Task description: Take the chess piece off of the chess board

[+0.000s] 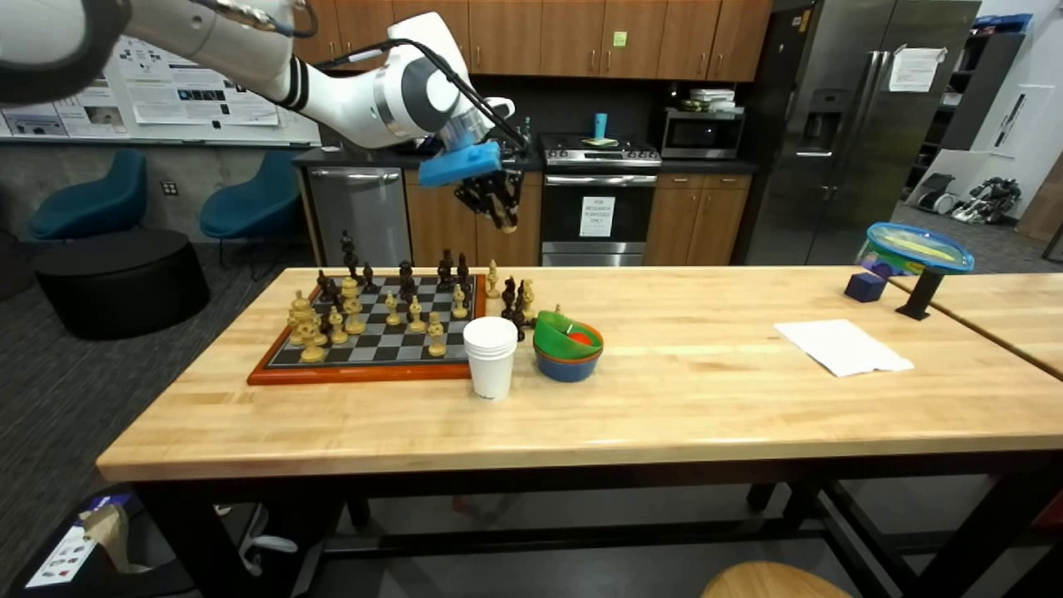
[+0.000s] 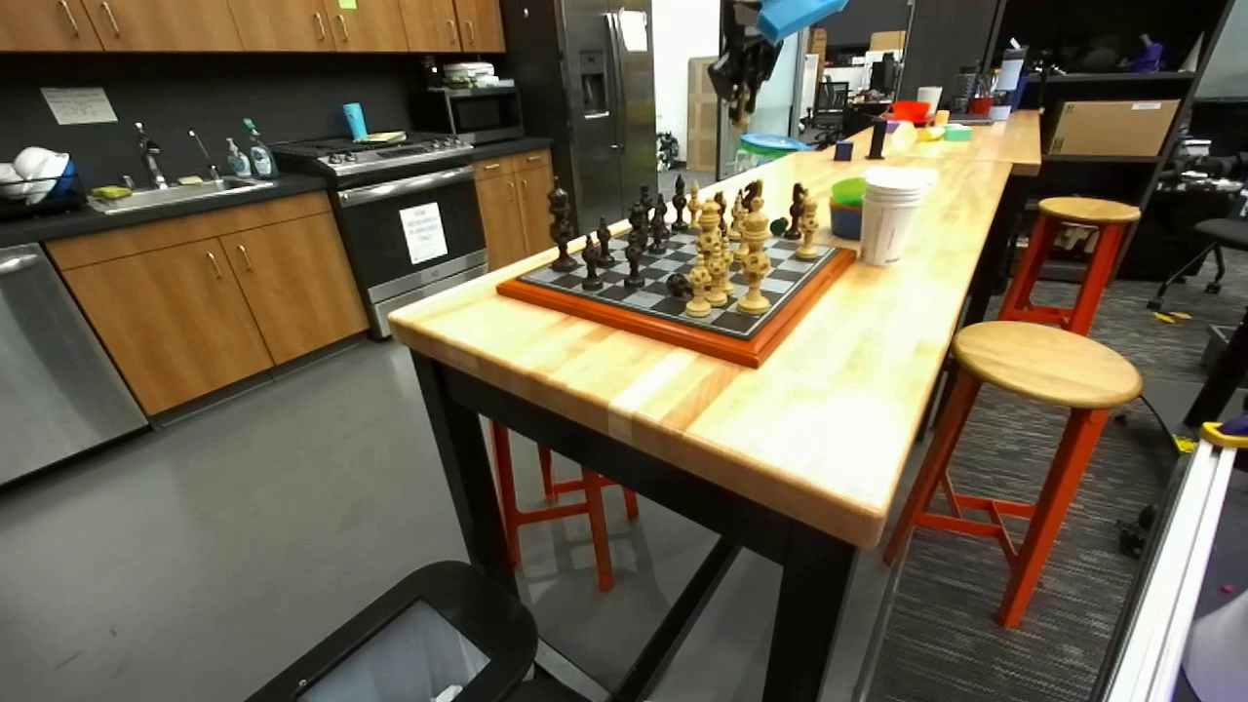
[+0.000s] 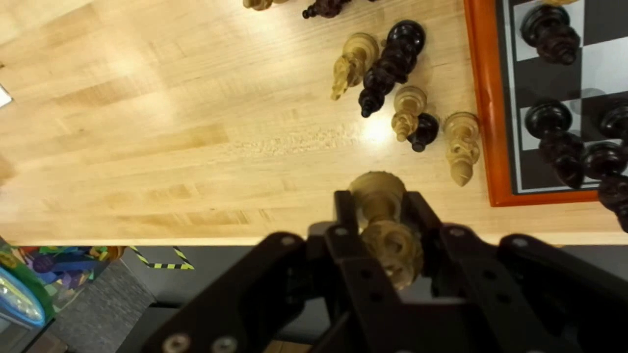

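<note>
Nearest the camera, in the wrist view, the gripper point(image 3: 378, 196) pinches a pale piece point(image 3: 391, 242), base outward, aloft and seen across a long edge of the worktop point(image 3: 162, 108). It is off the board point(image 1: 357, 375), near a short edge in an exterior view; lift-off seems done. Next it likely needs lowering, upright, beside the loose pieces point(image 3: 390, 71), then release. Its head is blurred, its kind unclear; the wrist view crops the board.

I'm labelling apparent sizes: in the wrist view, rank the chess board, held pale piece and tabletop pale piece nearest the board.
1. Chess board, though cropped
2. Held pale piece, enlarged by nearness
3. Tabletop pale piece
</note>
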Motion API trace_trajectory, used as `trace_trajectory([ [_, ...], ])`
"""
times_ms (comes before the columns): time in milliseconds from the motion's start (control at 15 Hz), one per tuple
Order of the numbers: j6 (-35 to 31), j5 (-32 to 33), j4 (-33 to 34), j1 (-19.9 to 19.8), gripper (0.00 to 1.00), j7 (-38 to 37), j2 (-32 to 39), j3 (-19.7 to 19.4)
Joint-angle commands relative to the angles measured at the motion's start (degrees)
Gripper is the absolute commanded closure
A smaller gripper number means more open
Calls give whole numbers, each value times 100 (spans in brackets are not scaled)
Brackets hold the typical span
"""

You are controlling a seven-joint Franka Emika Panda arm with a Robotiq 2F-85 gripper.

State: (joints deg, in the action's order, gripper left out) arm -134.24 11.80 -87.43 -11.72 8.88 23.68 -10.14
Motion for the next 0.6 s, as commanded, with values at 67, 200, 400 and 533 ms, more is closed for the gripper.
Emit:
trace_trajectory([
  [67,486,-284,1125,-249,93,65,928,31],
  [200,687,-346,1506,-329,93,-16,1240,8],
  [400,1005,-411,2026,-449,93,-93,1611,-32],
  [533,1207,-438,2318,-541,93,-138,1807,-46],
])
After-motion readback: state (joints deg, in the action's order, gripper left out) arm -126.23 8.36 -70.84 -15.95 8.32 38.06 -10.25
